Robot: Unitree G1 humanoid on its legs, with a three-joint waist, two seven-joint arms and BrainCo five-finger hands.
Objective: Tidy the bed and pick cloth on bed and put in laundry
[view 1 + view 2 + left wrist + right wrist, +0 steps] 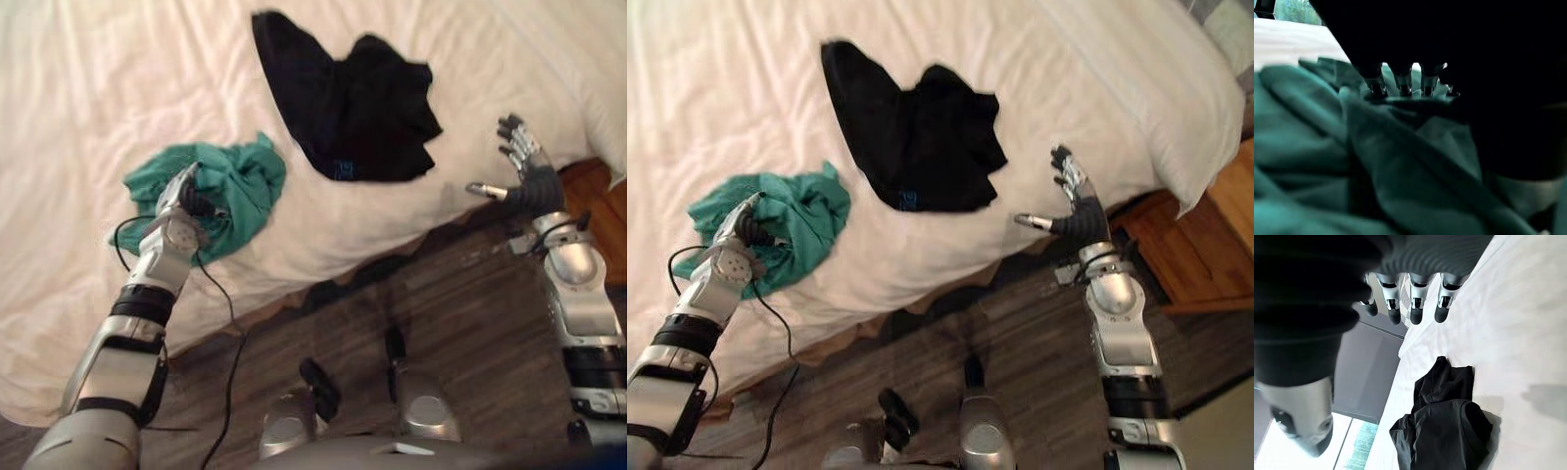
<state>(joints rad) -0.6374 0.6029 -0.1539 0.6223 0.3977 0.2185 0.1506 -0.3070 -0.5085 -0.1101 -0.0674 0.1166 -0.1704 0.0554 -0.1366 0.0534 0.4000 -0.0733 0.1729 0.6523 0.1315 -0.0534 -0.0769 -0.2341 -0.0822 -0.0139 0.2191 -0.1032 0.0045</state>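
Left hand (176, 211): on green cloth (245, 181), fingertips sunk in folds; open, not gripping
Right hand (1078, 213): fingers spread, empty, 3 o'clock of black cloth (921, 137) on bed (1068, 88)

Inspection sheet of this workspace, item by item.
Surface: bed under a wrinkled white sheet.
Job's things: green cloth crumpled near the bed's edge; black cloth lying farther in, apart from it.
Clutter: white pillow at the bed's right end.
Hands: left hand on the green cloth; right hand open, raised at the bed's edge, clear of the black cloth.
Cables: black cable running from the left arm down past the bed's edge.
Surroundings: dark wood floor; wooden furniture beside the bed.
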